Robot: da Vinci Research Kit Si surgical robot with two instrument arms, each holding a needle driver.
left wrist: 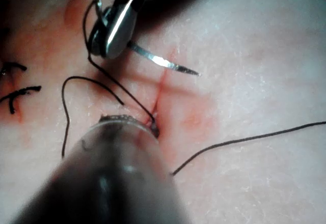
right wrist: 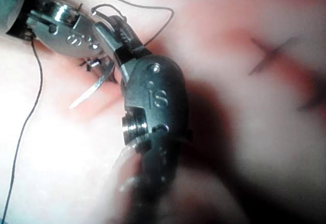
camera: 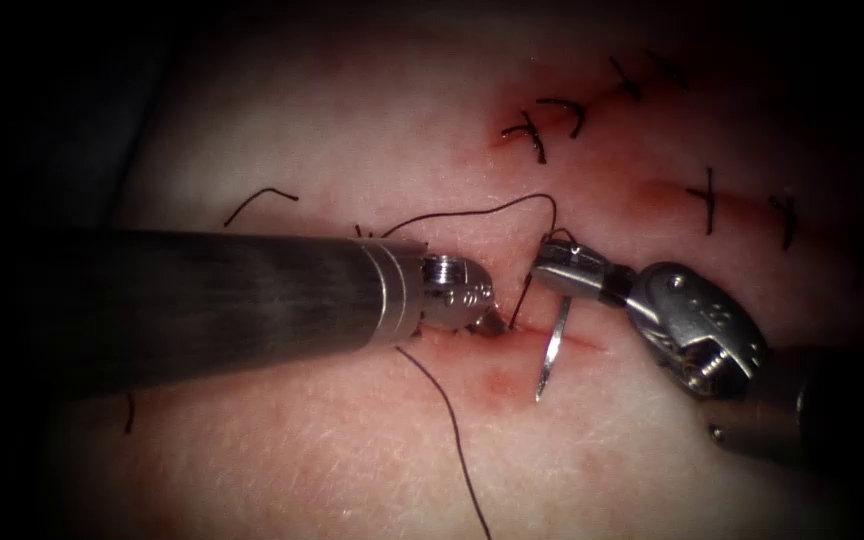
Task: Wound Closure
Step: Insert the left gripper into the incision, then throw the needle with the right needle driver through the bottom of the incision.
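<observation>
My right tool [camera: 558,268] comes in from the right with its jaws shut on the curved needle [camera: 552,348] near its thread end. The needle is out of the tissue [camera: 352,440] and hangs over the cut [camera: 577,341], point toward the near edge. It also shows as the needle [left wrist: 163,62] and the needle [right wrist: 94,89]. Dark thread [camera: 482,210] arcs from the needle's end to the left, and a strand drops into the cut beside the left tool's tip [camera: 487,318]. That tip rests on the cut's left end, seen too as the left tool [left wrist: 152,126].
Several finished dark stitches [camera: 532,135] cross a second cut at the upper right, with more stitches [camera: 707,198] further right. A loose thread tail [camera: 452,430] trails from under the left shaft toward the near edge. A short cut end of thread [camera: 262,200] lies at the left.
</observation>
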